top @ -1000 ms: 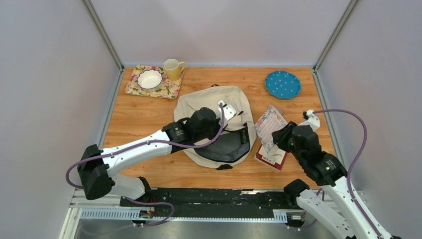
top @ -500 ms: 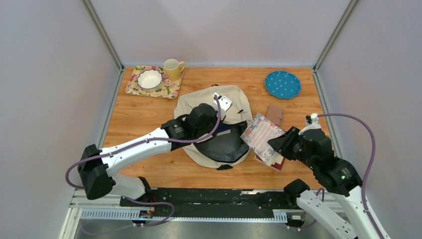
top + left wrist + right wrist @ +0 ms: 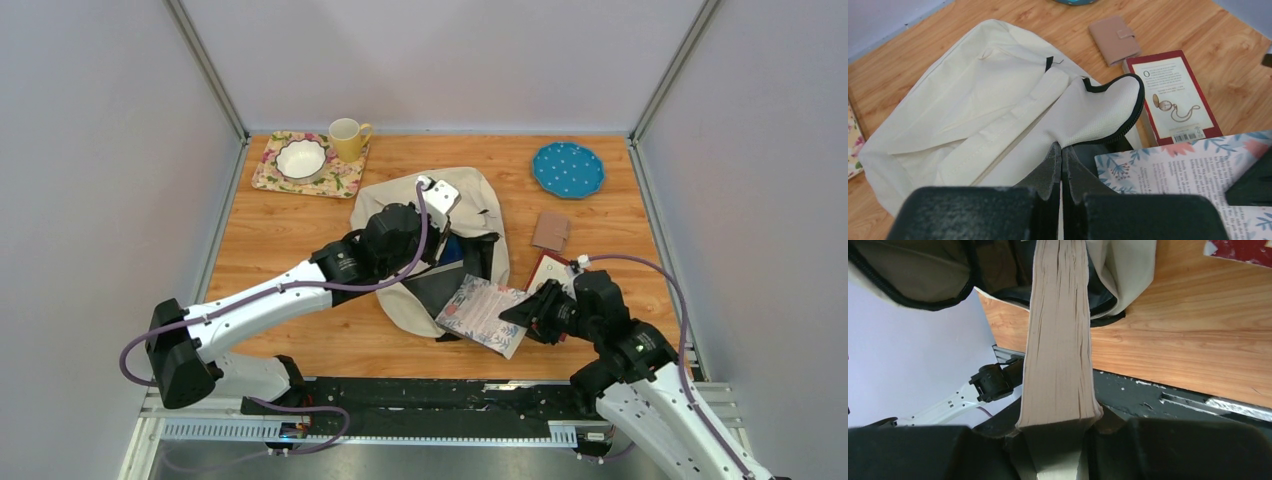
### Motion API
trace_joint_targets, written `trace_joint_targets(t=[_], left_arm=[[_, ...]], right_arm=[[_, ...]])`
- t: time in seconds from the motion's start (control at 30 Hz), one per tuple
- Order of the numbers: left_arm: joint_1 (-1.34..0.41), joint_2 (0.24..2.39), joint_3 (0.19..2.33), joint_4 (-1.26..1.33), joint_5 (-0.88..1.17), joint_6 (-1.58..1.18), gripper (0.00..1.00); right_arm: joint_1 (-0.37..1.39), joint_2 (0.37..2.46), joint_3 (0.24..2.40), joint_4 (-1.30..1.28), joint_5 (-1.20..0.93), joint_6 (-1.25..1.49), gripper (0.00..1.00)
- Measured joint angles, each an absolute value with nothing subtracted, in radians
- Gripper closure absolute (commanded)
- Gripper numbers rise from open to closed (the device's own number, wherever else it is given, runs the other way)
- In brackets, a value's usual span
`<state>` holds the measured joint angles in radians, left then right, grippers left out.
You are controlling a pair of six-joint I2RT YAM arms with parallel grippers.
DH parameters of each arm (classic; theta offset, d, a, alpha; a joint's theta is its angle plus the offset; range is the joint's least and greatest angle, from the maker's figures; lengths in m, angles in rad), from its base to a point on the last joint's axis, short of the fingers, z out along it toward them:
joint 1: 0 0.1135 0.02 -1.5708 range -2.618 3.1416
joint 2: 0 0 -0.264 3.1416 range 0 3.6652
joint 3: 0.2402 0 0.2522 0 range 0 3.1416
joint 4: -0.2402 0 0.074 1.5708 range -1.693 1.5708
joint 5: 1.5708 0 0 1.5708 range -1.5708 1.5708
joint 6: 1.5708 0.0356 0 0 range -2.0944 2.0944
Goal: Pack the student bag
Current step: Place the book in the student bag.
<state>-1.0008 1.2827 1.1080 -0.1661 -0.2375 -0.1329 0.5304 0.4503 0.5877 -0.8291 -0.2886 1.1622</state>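
The student bag lies mid-table with its mouth facing near-right. The left gripper is pressed together on the zip edge and holds that flap up. You can see dark lining inside, plus a blue patch in the top view that I can't identify.

The right gripper pinches a floral book by its right end, with the other end at the mouth. How far in it goes, I can't tell. Its wrist cam only shows the page edges heading between the bag's flaps.

The red book is clear in the left wrist view, but from above the right arm mostly hides it. A brown wallet lies just beyond it. The blue plate is far right. Far left, a flowery tray holds a white bowl, with a yellow mug at its far right corner.
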Motion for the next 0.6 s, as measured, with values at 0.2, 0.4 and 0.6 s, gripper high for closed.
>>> trace_joint_targets(t=[0.2,0.4,0.6], left_arm=[[-1.008,1.283,1.108,-0.159,-0.227,-0.128,1.0],[-1.009,1.282,1.091,-0.157,-0.221,-0.128,1.0],[-1.008,1.276,1.083,-0.151,-0.212,-0.136,1.0]], right_arm=[[0.53,0.538,0.523,-0.612,-0.305,1.209,1.0],[0.53,0.63,0.551,-0.44,-0.297,1.216,1.0],[0.537,0.657,0.463,-0.221,-0.268,1.305,1.0]])
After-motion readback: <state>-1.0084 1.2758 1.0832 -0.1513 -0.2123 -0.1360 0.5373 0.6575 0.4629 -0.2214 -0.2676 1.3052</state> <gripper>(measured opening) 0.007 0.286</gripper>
